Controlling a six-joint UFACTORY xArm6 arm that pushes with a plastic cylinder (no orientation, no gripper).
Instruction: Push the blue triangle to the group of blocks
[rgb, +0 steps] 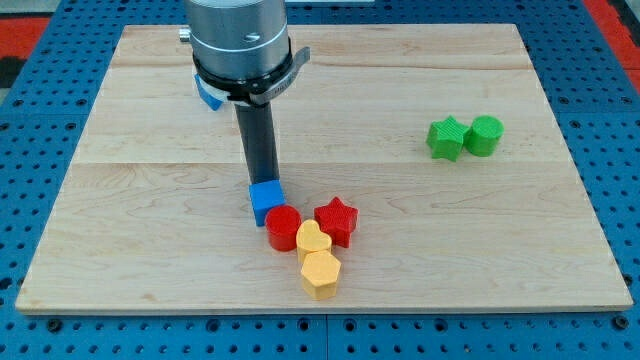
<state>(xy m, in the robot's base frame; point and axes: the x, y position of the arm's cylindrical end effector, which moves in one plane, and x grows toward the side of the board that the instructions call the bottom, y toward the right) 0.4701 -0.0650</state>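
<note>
My tool is a straight dark rod with nothing on it that opens or clamps; my tip (264, 183) stands just at the top edge of the blue cube (266, 201), touching it or very nearly so; I cannot tell which.

The wooden counter (150, 240) fills most of the view, lying on a blue pegboard (20, 130).

The grey cylinder of the arm (238, 40) comes down from 12 o'clock, left of the counter's centre, and the rod hangs below it.

A blue block (209, 95), which may be the blue triangle, peeks out behind the arm's black collar at its 9 o'clock side, mostly hidden, so its shape is unclear. It lies well apart from the group, at 11 o'clock of it.

The group sits low on the counter near its centre. The blue cube is its 11 o'clock member. Touching it at 5 o'clock is the red cylinder (282, 226). The red star (337, 220) is at 3 o'clock of that cylinder. The yellow heart (314, 240) lies between and below the two reds, and the yellow hexagon (321, 274) touches it at 6 o'clock.

Far off at 2 o'clock of the group, the green star (446, 138) and green cylinder (485, 135) stand side by side, touching.
</note>
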